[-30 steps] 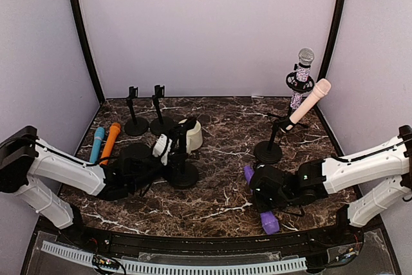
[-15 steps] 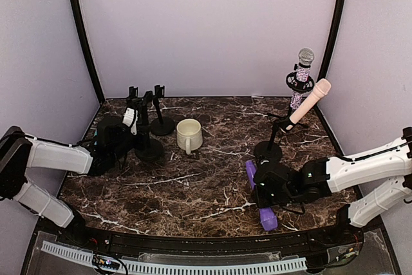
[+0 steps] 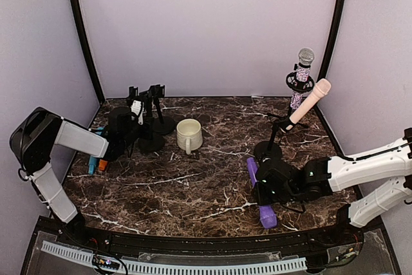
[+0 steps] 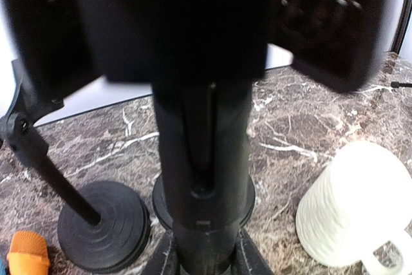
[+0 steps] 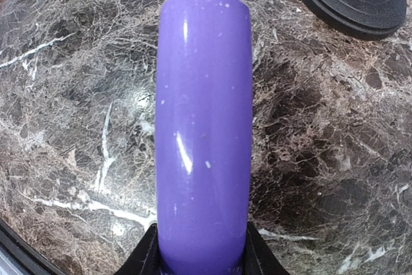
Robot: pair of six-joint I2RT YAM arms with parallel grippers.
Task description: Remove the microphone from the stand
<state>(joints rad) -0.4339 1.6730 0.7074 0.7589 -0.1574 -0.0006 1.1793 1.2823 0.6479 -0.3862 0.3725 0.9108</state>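
Note:
My right gripper (image 3: 265, 188) is shut on a purple microphone (image 3: 252, 170), which hangs low over the marble table (image 3: 193, 191). In the right wrist view the purple microphone (image 5: 203, 127) fills the middle, with my right gripper (image 5: 203, 259) clamped round its middle. My left gripper (image 3: 135, 122) is at the back left, shut on the post of an empty black stand (image 3: 151, 141). The left wrist view shows that stand (image 4: 203, 178) upright between the jaws of my left gripper (image 4: 203, 252), its round base just above the table.
A pink microphone (image 3: 310, 100) sits tilted in a stand (image 3: 267, 151) beside my right gripper. A glittery microphone (image 3: 302, 72) stands at the back right. Two empty stands (image 3: 156, 98) and a white cup (image 3: 188, 135) are at the back left. Orange (image 4: 26, 252) and blue microphones lie under my left arm.
My left arm has carried the empty black stand from the table's middle to the back left, beside the other stands. My right gripper has shifted slightly, still holding the purple microphone.

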